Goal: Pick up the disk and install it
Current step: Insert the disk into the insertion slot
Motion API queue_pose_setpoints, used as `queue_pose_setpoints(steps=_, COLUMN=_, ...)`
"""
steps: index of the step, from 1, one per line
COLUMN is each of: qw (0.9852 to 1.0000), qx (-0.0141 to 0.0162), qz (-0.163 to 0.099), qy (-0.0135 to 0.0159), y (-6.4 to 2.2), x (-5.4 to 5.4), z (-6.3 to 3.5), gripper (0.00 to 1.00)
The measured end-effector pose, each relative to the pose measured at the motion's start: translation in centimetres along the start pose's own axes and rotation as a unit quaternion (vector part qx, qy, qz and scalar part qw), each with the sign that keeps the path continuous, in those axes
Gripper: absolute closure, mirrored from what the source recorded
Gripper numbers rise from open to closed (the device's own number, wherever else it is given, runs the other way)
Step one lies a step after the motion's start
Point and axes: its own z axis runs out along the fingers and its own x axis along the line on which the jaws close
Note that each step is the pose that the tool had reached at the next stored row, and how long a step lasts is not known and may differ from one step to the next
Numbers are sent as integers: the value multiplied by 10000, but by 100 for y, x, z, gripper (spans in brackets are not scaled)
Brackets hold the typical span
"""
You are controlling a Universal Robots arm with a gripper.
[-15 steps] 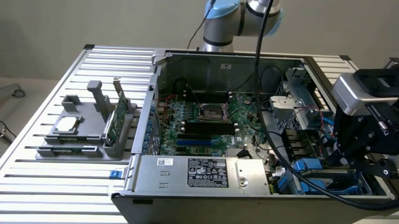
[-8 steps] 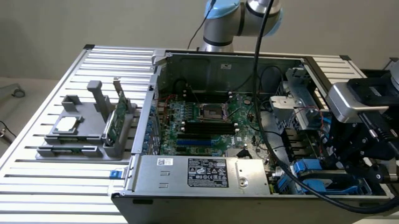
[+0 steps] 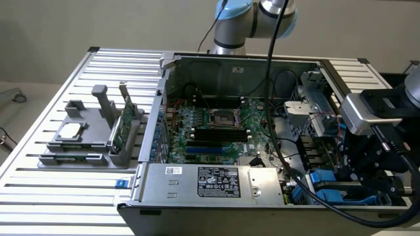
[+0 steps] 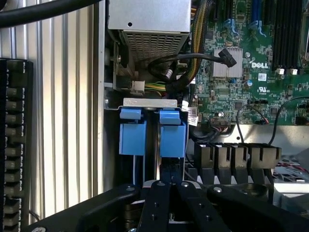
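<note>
The disk sits edge-on in the drive bay at the computer case's front corner, on the exterior view's right. Its blue rails (image 3: 323, 189) stick up out of the bay. In the wrist view two blue rail ends (image 4: 173, 135) stand side by side under a silver bar (image 4: 149, 102). My black gripper (image 4: 172, 180) hangs directly over one of the rail ends, its fingers (image 4: 157, 198) pressed together with nothing wide between them. I cannot tell whether its tips touch the rail. In the exterior view the gripper (image 3: 357, 169) is low beside the bay.
The open case (image 3: 236, 64) holds a green motherboard (image 3: 217, 128), a silver power supply (image 3: 217, 182) and black cables (image 4: 193, 60). On the slatted table (image 3: 59, 196), a grey fixture (image 3: 85, 142) carries a small silver chip (image 3: 71, 130) and a green card (image 3: 120, 125).
</note>
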Motion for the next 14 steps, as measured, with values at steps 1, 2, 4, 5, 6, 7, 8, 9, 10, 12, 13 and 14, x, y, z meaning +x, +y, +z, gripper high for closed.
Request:
queue_pose_setpoints(steps=1, qw=10000, qx=0, qz=0, qy=0, y=0, x=0, z=10, gripper=89)
queue_pose_setpoints(steps=2, qw=10000, qx=0, qz=0, qy=2, y=0, x=1, z=18, gripper=89)
queue_pose_setpoints(steps=4, qw=10000, qx=0, qz=0, qy=4, y=-1, x=1, z=32, gripper=89)
queue_pose_setpoints(steps=5, qw=10000, qx=0, qz=0, qy=4, y=-1, x=2, z=41, gripper=89)
queue_pose_setpoints(steps=6, qw=10000, qx=0, qz=0, qy=6, y=-1, x=2, z=47, gripper=89)
queue_pose_setpoints(steps=7, qw=10000, qx=0, qz=0, qy=4, y=-1, x=2, z=49, gripper=89)
queue_pose_setpoints(steps=8, qw=10000, qx=0, qz=0, qy=2, y=-1, x=2, z=50, gripper=89)
queue_pose_setpoints(steps=9, qw=10000, qx=0, qz=0, qy=-3, y=-1, x=1, z=40, gripper=89)
queue_pose_setpoints(steps=10, qw=10000, qx=-2, qz=0, qy=-14, y=-1, x=0, z=22, gripper=89)
queue_pose_setpoints(steps=12, qw=10000, qx=-4, qz=0, qy=1, y=1, x=-3, z=-69, gripper=89)
queue_pose_setpoints(steps=13, qw=10000, qx=-6, qz=0, qy=-2, y=2, x=-4, z=-111, gripper=89)
queue_pose_setpoints(steps=14, qw=10000, qx=-7, qz=1, qy=-1, y=3, x=-5, z=-158, gripper=89)
